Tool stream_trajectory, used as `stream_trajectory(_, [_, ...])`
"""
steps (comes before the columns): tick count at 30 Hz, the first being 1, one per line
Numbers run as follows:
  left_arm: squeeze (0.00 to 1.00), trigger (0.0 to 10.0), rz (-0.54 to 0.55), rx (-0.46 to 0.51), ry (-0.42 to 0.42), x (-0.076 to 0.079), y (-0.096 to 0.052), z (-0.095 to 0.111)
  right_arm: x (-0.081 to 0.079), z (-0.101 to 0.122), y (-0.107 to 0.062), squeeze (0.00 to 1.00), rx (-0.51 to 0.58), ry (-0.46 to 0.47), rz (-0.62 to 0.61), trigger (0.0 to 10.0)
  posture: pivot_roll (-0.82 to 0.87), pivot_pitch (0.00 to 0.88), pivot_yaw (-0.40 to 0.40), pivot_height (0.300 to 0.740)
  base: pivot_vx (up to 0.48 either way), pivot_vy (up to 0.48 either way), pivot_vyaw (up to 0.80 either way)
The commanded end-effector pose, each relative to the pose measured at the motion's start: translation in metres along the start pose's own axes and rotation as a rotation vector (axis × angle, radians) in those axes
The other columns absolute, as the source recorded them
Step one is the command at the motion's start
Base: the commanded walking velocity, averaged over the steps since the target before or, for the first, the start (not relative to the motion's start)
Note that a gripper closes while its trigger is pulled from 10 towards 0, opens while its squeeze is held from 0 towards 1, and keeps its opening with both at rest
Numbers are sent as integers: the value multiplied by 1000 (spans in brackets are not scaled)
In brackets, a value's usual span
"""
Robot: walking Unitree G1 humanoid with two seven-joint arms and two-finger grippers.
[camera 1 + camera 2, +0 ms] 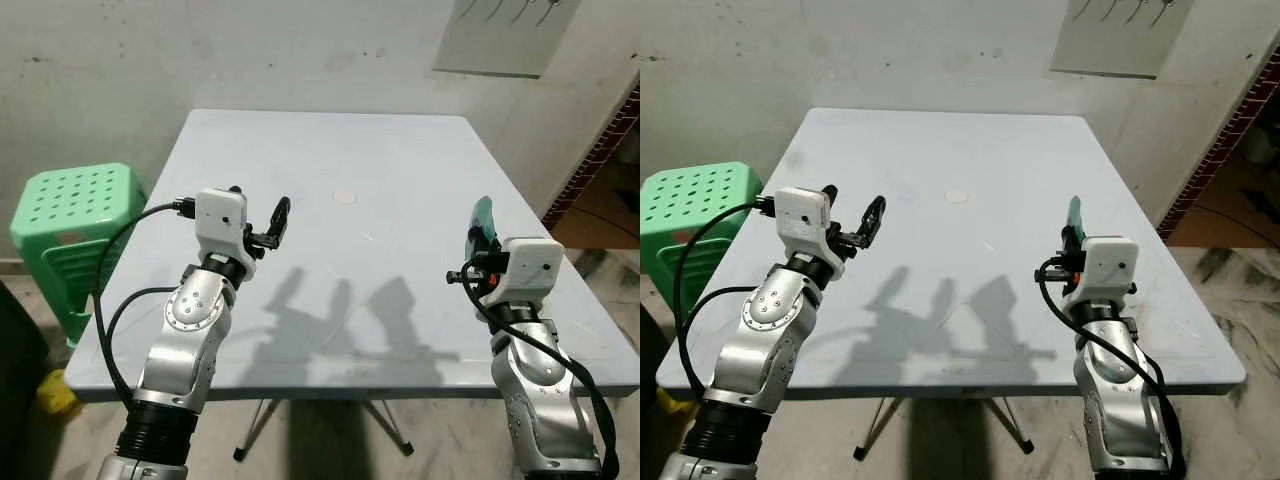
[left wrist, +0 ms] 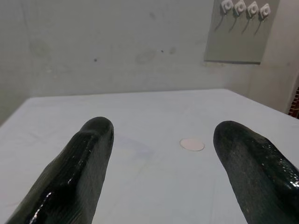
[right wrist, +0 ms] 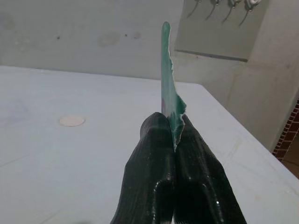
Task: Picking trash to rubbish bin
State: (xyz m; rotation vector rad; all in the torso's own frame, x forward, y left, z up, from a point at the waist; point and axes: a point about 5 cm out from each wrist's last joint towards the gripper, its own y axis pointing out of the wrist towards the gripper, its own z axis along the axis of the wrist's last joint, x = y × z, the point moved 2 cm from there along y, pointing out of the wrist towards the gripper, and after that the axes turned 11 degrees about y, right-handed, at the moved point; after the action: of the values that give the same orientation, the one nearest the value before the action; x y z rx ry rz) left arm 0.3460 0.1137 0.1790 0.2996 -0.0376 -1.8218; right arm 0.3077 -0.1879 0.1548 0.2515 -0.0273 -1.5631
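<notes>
Pale blue square folding table (image 1: 400, 150); one small white round disc (image 1: 345, 196) lay just 12 o'clock of centre.

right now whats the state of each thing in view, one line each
left claw: open, raised over the table, holding nothing
right claw: shut on the green wrapper scrap, lifted off the table
green wrapper scrap: pinched edge-on, sticking up past the fingertips, torn edge
table: upright, a small round pale disc near its middle
green stool: upright on the floor, left of the table
</notes>
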Motion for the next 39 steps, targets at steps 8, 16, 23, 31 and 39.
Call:
stream_trajectory(8, [0,10000,-36,10,-26,8,6,3,8,6,-3,0,19,-15,-39,10000,-107,0,-32,740,0,0,-752])
stream_trajectory(16, [0,10000,-56,22,-62,15,14,5,10,12,1,0,39,-25,-53,10000,-136,0,-36,740,0,0,-747])
stream_trajectory(23, [0,10000,-65,30,-81,20,20,7,18,17,-2,0,52,-35,-83,10000,-160,0,-28,740,0,0,-746])
stream_trajectory(31, [0,10000,-75,26,-97,23,21,6,20,19,-5,0,54,-37,-104,10000,-172,8,-21,740,0,0,-748])
stream_trajectory(39, [0,10000,-84,19,-116,25,21,5,22,18,-10,0,46,-37,-120,10000,-185,23,-12,740,0,0,-746])
